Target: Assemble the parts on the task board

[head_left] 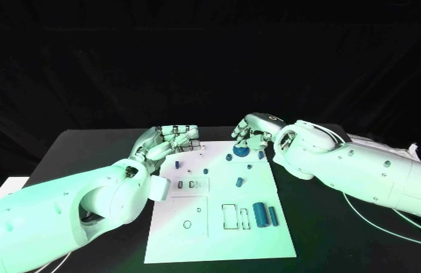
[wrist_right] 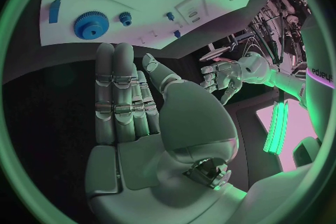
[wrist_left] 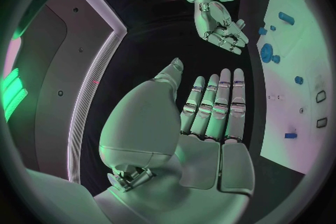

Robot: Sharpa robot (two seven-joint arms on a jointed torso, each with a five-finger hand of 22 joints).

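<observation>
left hand (wrist_left: 210, 117) – flat, empty | right hand (wrist_right: 133, 106) – curled, empty

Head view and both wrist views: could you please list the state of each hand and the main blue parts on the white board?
Left hand: open, fingers straight, holding nothing.
Right hand: partly open, fingers curled, holding nothing.
White task board: flat on the black table.
Large blue gear: lying on the board near its far edge, untouched.
Blue cylinder: lying on its side on the board, untouched.

Black table (head_left: 87, 145) under the white plate, white cable (head_left: 368, 215) trailing across its right side
</observation>
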